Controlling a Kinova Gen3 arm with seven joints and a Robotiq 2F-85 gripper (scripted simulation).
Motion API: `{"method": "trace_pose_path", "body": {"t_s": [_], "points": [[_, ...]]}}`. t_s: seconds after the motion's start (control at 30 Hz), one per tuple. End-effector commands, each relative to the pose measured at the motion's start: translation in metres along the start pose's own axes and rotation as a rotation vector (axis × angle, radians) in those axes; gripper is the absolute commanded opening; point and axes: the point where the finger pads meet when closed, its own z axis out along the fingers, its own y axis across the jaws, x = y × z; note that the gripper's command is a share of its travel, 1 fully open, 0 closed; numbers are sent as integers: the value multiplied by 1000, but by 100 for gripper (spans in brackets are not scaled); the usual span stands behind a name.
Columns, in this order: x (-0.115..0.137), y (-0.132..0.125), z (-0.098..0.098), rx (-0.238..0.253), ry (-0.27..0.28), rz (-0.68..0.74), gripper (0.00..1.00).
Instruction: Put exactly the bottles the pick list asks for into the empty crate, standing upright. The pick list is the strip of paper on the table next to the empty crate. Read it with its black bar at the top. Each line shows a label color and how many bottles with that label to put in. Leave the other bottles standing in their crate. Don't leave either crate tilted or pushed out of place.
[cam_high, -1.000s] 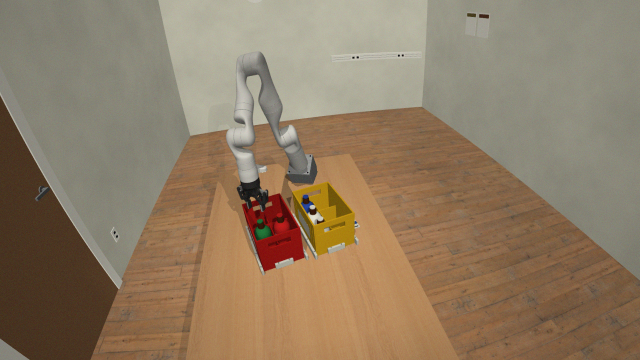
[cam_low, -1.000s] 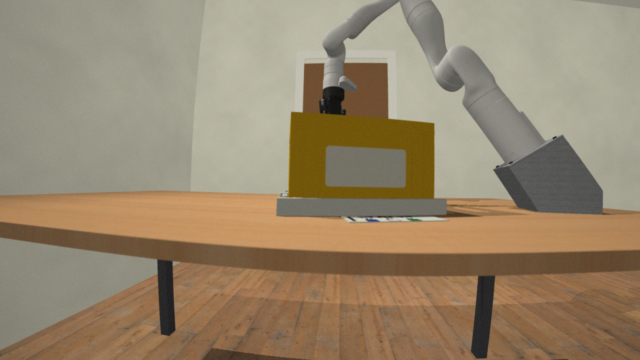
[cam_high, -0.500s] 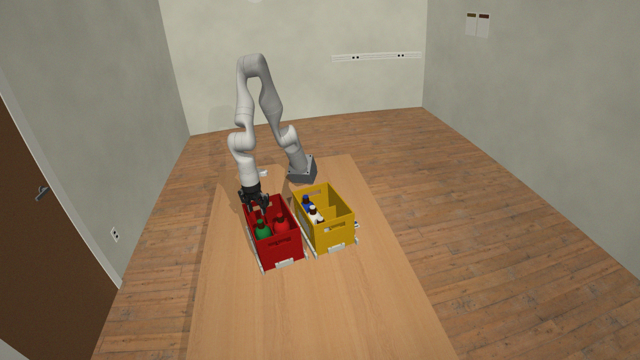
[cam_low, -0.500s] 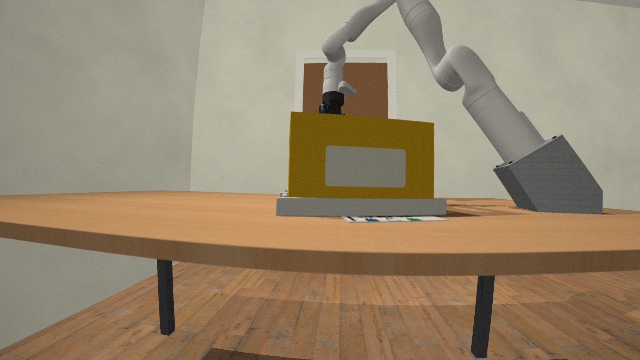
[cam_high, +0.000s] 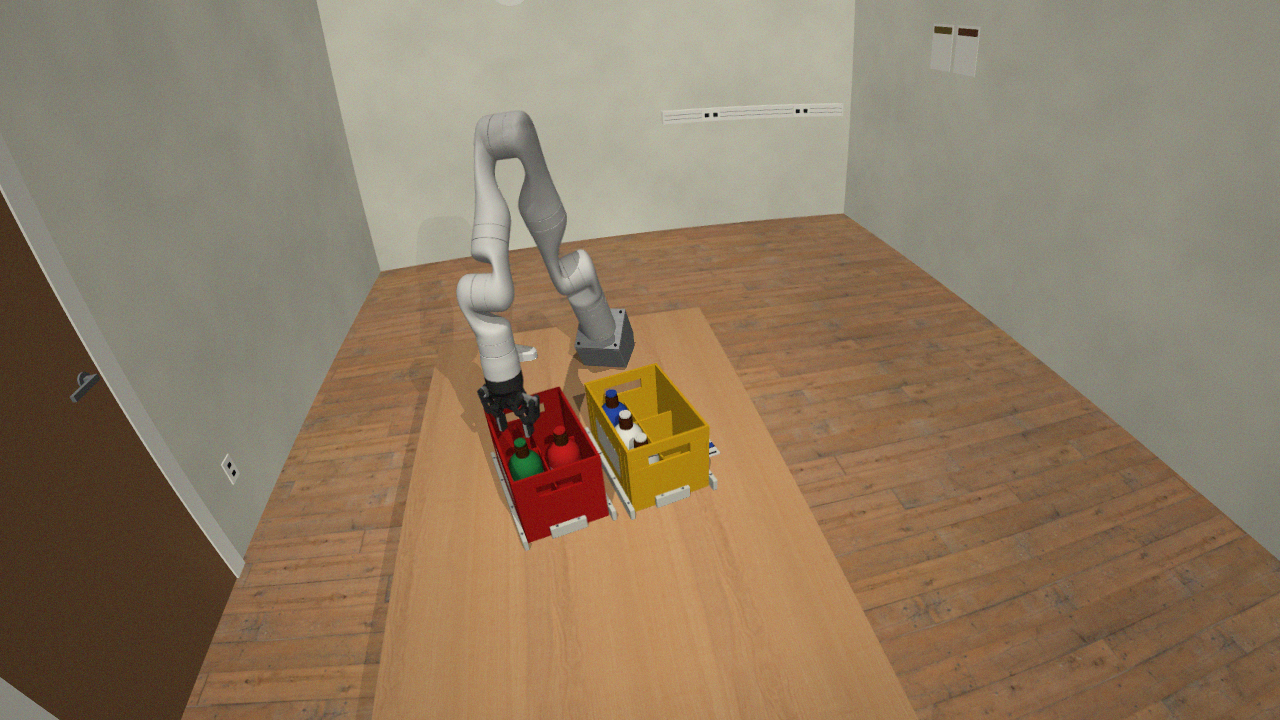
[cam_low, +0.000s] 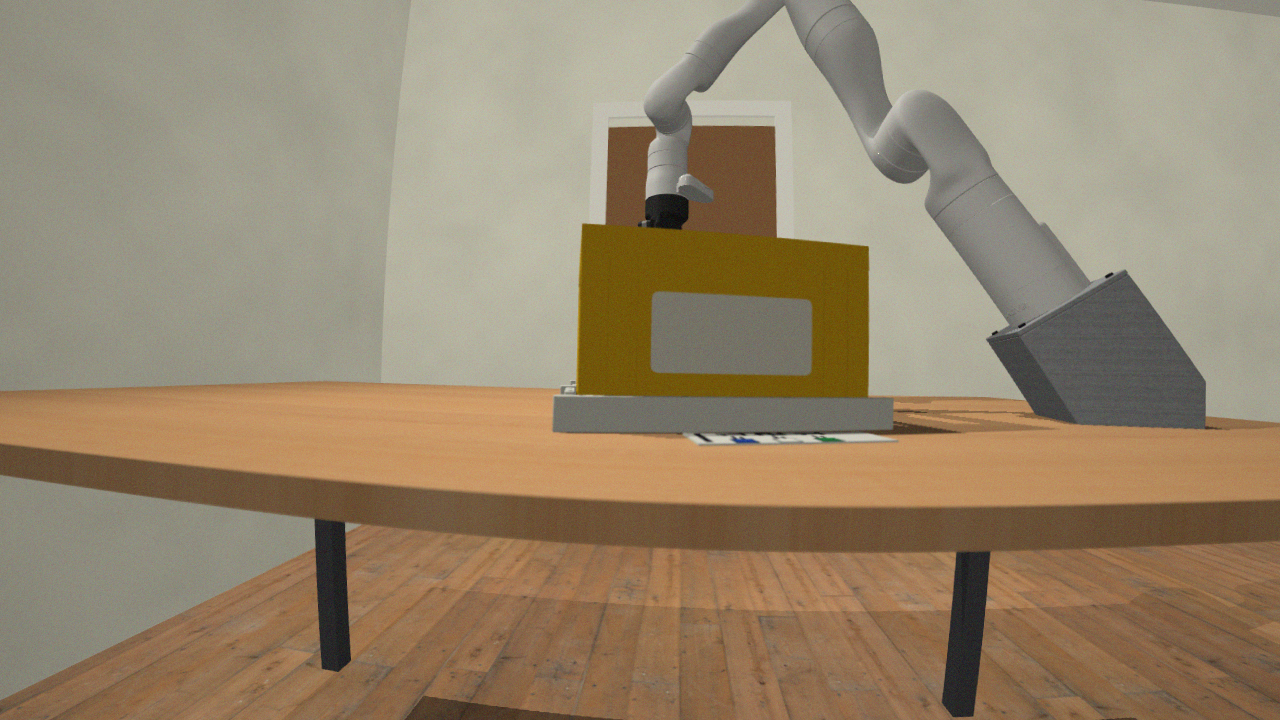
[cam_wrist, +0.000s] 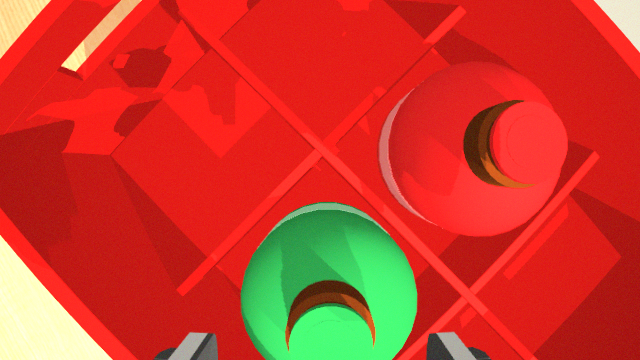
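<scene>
Wooden flooring and pale walls frame the long counter (cam_high: 626, 573), where our tool (cam_high: 513, 420) hangs over the red crate (cam_high: 559, 501) with its fingers partly spread and nothing between them. We place it straddling the green bottle (cam_wrist: 327, 265), whose cap sits between the fingertips, likely to close on the neck. A red bottle (cam_wrist: 470, 150) stands in the neighbouring cell. Blue and white bottles already stand in the yellow crate (cam_high: 671, 470), right of the red one; the pick list (cam_low: 787, 438) lies beside it.
</scene>
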Motion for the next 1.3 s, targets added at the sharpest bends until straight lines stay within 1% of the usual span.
{"method": "trace_pose_path", "body": {"t_s": [0.0,0.5,0.57,1.27], "points": [[0,0,0,-1,-1,0,67],[0,0,20,-1,-1,0,67],[0,0,20,-1,-1,0,67],[0,0,46,-1,-1,0,67]]}}
